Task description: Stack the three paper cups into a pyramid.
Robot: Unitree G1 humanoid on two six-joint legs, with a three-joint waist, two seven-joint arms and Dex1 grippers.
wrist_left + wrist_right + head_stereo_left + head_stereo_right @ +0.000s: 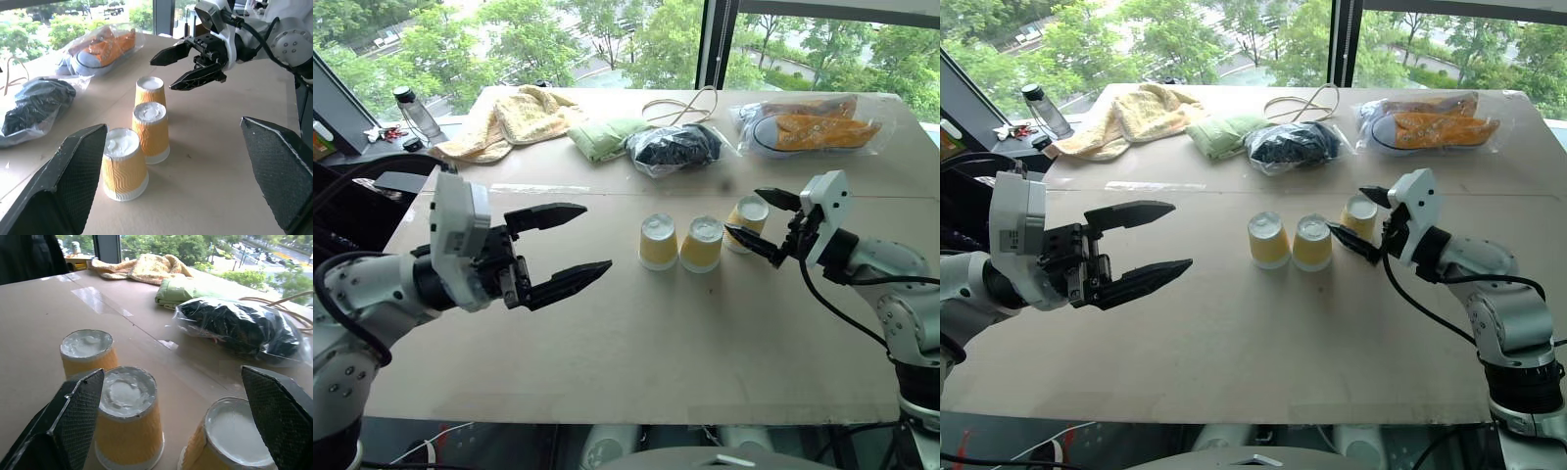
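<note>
Beyond the glass behind the work surface stand green trees, and a broad tan table (pixel 636 352) fills the foreground. On it three small tapered paper cups with pale yellow-orange ribbed sides stand upside down, white bases up, in a rough row near the middle. The left cup (pixel 658 242) and the middle cup (pixel 702 244) stand just beside each other. The right cup (pixel 746 224) sits a little farther back and apart from the middle one. None is stacked on another.

The right gripper (pixel 765 224) hovers just beside the right cup with its two black fingers spread wide, one above and one below, holding nothing; I cannot tell whether the lower fingertip touches the cup. The left gripper (pixel 566 247) hangs well to the left of the cups, its black fingers also spread wide and empty, pointing toward the row.

Along the far side of the table lie a crumpled pale yellow towel (pixel 514 117), a folded light green cloth (pixel 605 136), a clear plastic bag of dark material (pixel 677 148), a loop of beige cord (pixel 680 108) and a clear bag holding orange shoes (pixel 813 124). A clear bottle with a black cap (pixel 414 111) stands off the far left corner.
</note>
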